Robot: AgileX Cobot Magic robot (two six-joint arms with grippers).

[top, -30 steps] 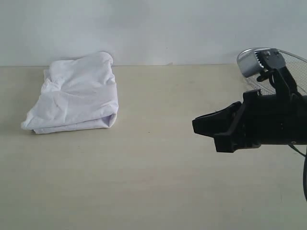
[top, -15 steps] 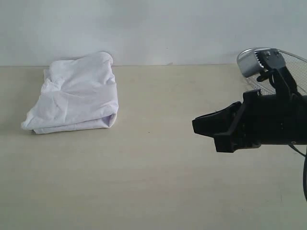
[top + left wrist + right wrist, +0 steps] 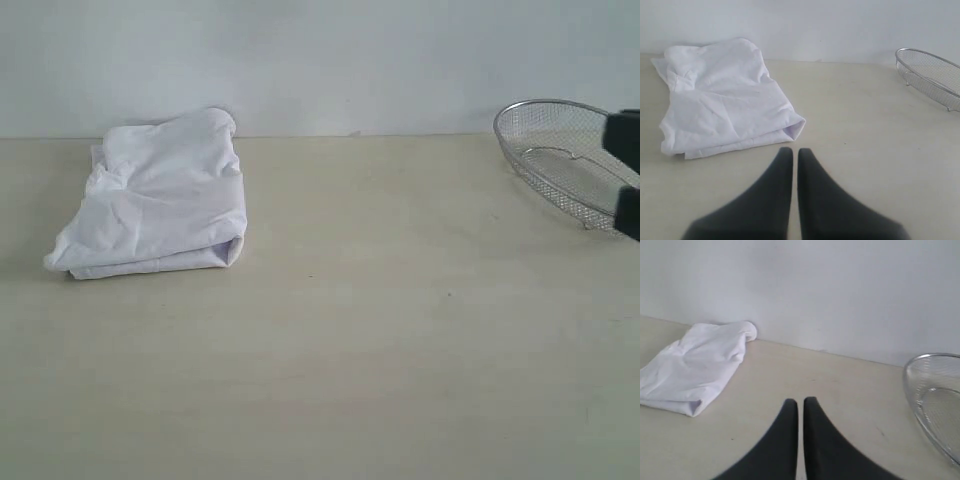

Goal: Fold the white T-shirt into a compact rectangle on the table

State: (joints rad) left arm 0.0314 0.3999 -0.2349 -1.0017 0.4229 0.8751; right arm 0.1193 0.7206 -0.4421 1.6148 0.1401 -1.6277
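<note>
The white T-shirt (image 3: 160, 200) lies on the table (image 3: 350, 350) as a thick, rumpled, roughly rectangular bundle. It is well apart from the wire-mesh basket (image 3: 560, 160), at the opposite end of the same back edge by the pale wall. Its stacked layers show along the side turned toward the exterior camera, and one rounded fold bulges at the wall side. Every face of the cloth in view is plain white, so nothing on it can be read. The basket rests on the table upright, its rim about level. A dark piece of the right arm (image 3: 628, 145) crosses it at the picture's edge. The left gripper (image 3: 790, 150) hangs far from the basket, high over the table and well back from the bundle, its black fingers together with only a thin slit between them. The right gripper (image 3: 800, 401) is raised high on the basket's side of the table, its jaws likewise closed on nothing.
</note>
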